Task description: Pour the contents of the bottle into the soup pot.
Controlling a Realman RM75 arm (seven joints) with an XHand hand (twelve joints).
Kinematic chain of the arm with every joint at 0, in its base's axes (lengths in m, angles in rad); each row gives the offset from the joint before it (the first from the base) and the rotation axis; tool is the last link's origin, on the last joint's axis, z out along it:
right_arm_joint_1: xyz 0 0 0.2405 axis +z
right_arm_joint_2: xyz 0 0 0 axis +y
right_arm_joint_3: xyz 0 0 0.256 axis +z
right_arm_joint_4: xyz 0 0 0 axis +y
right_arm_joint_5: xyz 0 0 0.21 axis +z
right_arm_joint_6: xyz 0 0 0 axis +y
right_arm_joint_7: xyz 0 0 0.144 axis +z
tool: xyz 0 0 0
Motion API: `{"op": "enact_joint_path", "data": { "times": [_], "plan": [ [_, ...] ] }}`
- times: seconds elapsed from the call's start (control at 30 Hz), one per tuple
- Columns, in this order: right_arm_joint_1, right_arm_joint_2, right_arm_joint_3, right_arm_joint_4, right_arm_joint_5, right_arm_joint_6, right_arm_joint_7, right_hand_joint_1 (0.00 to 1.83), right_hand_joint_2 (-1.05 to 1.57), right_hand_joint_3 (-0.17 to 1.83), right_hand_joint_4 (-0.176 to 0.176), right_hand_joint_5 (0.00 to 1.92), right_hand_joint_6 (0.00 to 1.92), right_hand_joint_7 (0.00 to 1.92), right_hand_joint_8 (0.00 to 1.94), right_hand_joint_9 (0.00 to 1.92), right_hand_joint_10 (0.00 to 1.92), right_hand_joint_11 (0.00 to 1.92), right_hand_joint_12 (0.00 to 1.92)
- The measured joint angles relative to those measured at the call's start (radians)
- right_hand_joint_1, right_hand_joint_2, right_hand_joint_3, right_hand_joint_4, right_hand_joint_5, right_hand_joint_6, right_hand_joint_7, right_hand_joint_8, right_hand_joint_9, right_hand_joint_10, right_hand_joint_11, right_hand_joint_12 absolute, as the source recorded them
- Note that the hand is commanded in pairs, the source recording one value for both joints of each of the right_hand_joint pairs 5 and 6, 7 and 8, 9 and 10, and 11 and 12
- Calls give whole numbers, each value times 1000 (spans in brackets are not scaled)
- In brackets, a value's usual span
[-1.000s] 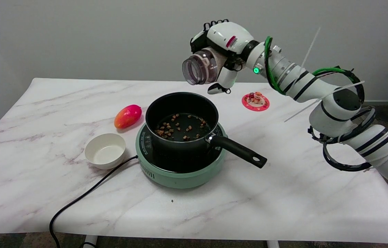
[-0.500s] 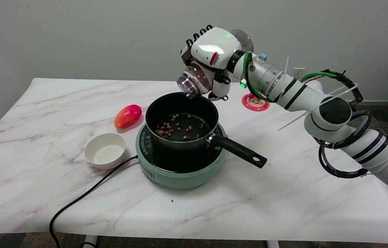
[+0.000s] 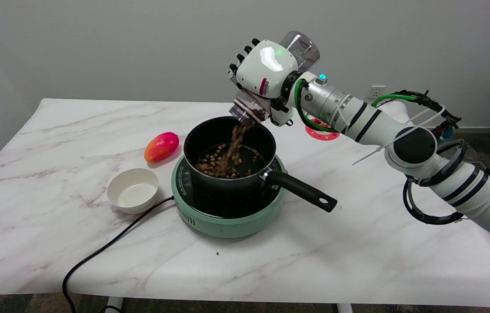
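My right hand [image 3: 266, 74] grips a clear plastic bottle [image 3: 299, 45], tipped steeply with its mouth [image 3: 245, 114] down over the far rim of the black soup pot [image 3: 231, 178]. A stream of small brown pellets [image 3: 235, 139] falls from the mouth into the pot, where more pellets lie on the bottom. The hand hides most of the bottle's body; its base sticks out above the wrist. The pot stands on a green hotplate [image 3: 227, 219], its black handle [image 3: 303, 189] pointing right and toward me.
A white bowl [image 3: 133, 190] sits left of the hotplate, with a red-orange mango [image 3: 161, 147] behind it. The hotplate's black cord [image 3: 105, 250] runs off the table's near edge. A red round lid [image 3: 321, 132] lies behind the arm on the marble table [image 3: 358, 243].
The hand has turned the bottle from lying level in the air to mouth-down over the pot, and pellets now pour out; the pile in the pot has grown.
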Motion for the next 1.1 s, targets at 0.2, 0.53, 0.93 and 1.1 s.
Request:
{"op": "enact_joint_path", "data": {
  "times": [0.2, 0.53, 0.93, 1.1],
  "plan": [
    [31, 6, -25, -16, -59, 11, -6, 1482, 460, 838, 0, 1822, 1822, 1715, 1715, 1226, 1226, 1056, 1056],
    [67, 17, -47, -39, -126, 20, -12, 1477, 475, 847, 0, 1844, 1844, 1725, 1725, 1227, 1227, 1061, 1061],
    [80, 34, -54, -34, -164, 21, -17, 1468, 528, 827, 0, 1901, 1901, 1742, 1742, 1236, 1236, 1075, 1075],
    [79, 48, -57, 1, -181, 30, -20, 1462, 578, 811, 0, 1920, 1920, 1757, 1757, 1246, 1246, 1093, 1093]
  ]
}}
